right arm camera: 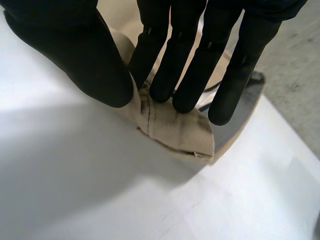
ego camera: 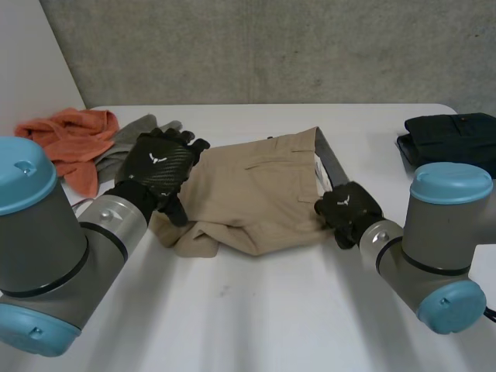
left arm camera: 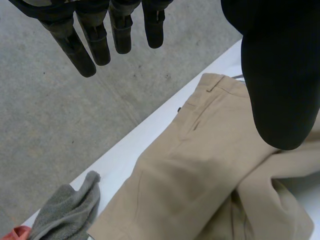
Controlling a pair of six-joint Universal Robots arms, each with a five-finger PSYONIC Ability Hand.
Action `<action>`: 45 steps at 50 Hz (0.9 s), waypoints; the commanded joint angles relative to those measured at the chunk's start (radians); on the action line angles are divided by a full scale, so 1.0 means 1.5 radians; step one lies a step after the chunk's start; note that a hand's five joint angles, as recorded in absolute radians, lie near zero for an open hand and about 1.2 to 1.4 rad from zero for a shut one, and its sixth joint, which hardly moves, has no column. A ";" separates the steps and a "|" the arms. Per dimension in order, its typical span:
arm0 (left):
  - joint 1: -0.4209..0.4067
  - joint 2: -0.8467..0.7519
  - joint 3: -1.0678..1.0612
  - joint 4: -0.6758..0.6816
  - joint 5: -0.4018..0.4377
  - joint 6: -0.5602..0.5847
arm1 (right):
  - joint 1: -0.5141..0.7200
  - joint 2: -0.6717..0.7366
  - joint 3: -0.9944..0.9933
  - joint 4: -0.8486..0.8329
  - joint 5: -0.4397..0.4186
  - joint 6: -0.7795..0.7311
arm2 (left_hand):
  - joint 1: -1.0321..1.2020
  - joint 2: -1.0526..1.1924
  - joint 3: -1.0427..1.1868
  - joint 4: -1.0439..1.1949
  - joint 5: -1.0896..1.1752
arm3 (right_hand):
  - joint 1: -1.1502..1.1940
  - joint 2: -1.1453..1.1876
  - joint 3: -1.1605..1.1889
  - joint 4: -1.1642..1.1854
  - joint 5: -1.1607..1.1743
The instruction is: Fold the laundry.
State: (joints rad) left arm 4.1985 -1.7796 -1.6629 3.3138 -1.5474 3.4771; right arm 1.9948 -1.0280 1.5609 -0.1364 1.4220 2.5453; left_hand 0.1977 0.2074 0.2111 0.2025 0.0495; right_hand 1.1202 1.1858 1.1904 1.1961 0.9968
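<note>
The beige cotton trousers (ego camera: pixel 256 194) lay partly rumpled at the centre of the white counter (ego camera: pixel 256 318), with the waistband along the 3 o'clock side. The right robot hand (ego camera: pixel 347 211) was at the garment's 4 o'clock corner, grasping a stitched fold of the cloth between the thumb and straight fingers (right arm camera: pixel 185 70). The left robot hand (ego camera: pixel 159 167) hovered above the 9 o'clock edge, released, with fingers straight and holding nothing.

The step in hand appeared to be drawing the pinched corner across to form a fold. To do this well, the right robot hand would need to hold a firm pinch, lift just clear of the layer beneath, and travel straight toward 9 o'clock. The left robot hand should first press the bunched 7 o'clock portion flat.

No garment sat in a container. The crumpled orange cloth (ego camera: pixel 70 136) and grey knit cloth (ego camera: pixel 136 132) at 10 o'clock, and the dark folded garment (ego camera: pixel 453 136) at 2 o'clock, lay directly on the counter.
</note>
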 commanded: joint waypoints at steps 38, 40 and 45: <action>0.007 -0.008 0.002 0.024 -0.013 -0.006 | -0.020 0.066 -0.279 0.164 0.064 0.121 | -0.015 -0.022 -0.024 -0.019 -0.033 | -0.437 -0.480 -0.483 -0.487 -0.471; 0.007 -0.008 0.003 0.024 -0.013 -0.006 | -0.013 0.125 -0.339 0.164 0.087 0.109 | -0.015 -0.022 -0.024 -0.019 -0.033 | -0.437 -0.480 -0.483 -0.487 -0.471; 0.008 -0.008 0.003 0.024 -0.010 -0.006 | -0.001 0.226 -0.433 0.148 0.101 0.092 | -0.015 -0.022 -0.024 -0.019 -0.033 | -0.437 -0.480 -0.483 -0.487 -0.471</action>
State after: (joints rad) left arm 4.2095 -1.7914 -1.6587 3.3500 -1.5661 3.4682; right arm 1.9773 -0.8442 1.0590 0.1000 1.5438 2.7207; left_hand 0.1977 0.2074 0.2111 0.2025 0.0492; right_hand 0.4691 0.4615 0.4671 0.4489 0.2518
